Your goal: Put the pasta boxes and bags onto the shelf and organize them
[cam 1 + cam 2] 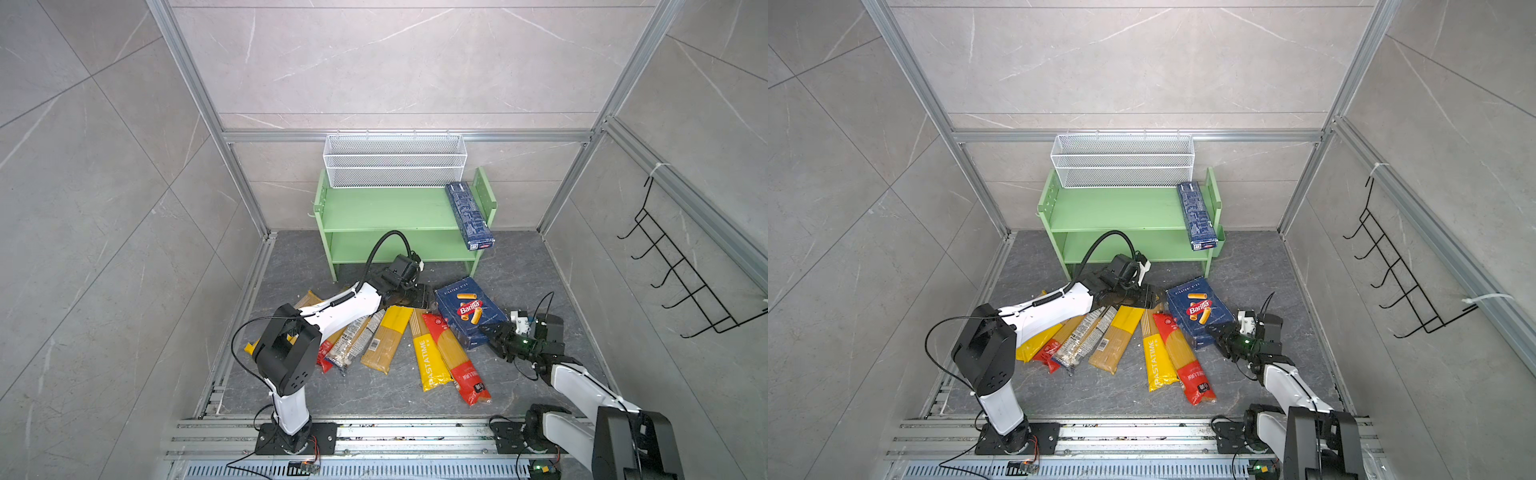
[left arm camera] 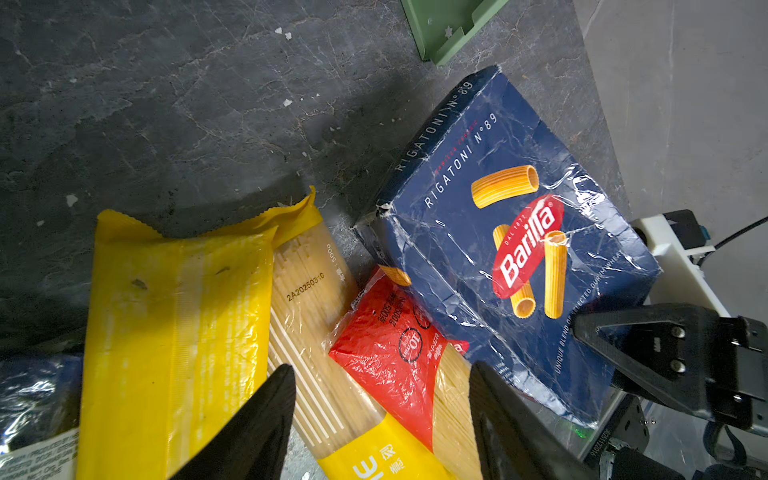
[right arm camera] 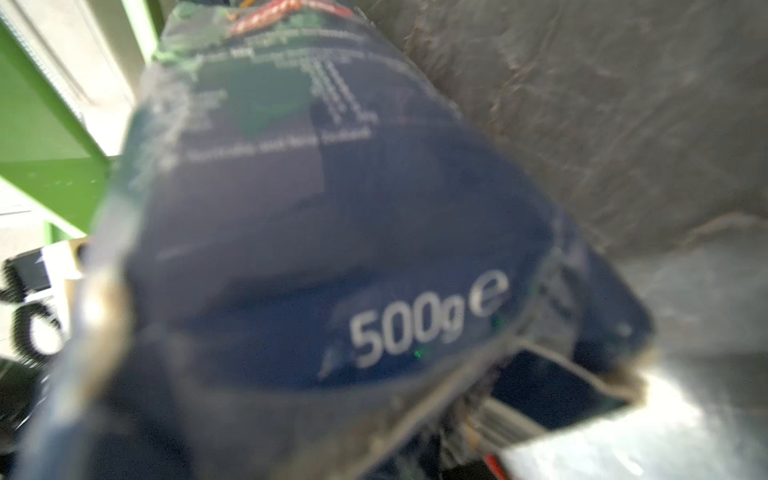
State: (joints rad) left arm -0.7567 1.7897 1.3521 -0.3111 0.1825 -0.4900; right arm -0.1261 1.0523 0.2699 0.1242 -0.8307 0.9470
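The wide blue box (image 1: pixel 467 309) lay on the floor (image 1: pixel 519 266) before the shelf (image 1: pixel 374 208), seemingly stiff but film-slick, best pinched at its near edge, where the right gripper (image 1: pixel 484 331) sat, grip unclear; the left gripper (image 2: pixel 381 368) hung spread over the bags (image 1: pixel 386 340)

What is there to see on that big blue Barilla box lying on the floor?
The Barilla box is a wide dark blue carton with a red logo, rigatoni pictures and crinkled clear wrap; one corner is torn. It lies face up on the floor before the green shelf, its edge overlapping a red spaghetti bag. The right gripper sits at its near corner; whether it grips is unclear.
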